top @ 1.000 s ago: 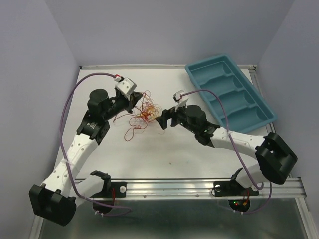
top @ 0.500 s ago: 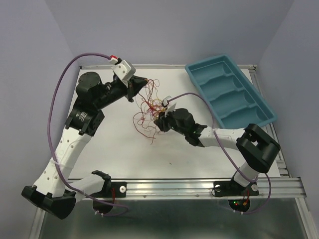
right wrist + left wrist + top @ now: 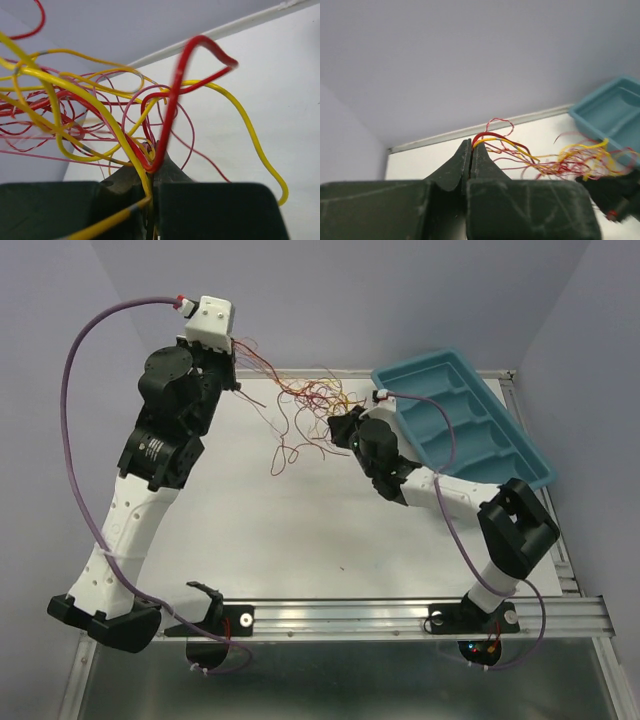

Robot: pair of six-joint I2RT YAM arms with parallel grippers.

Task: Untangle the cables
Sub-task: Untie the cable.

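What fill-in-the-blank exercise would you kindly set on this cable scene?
The left gripper is shut on red and ____ cables.
The right gripper is ____ on the cables too.
The teal tray lies on the robot's ____ side.
Missing words: yellow; shut; right.
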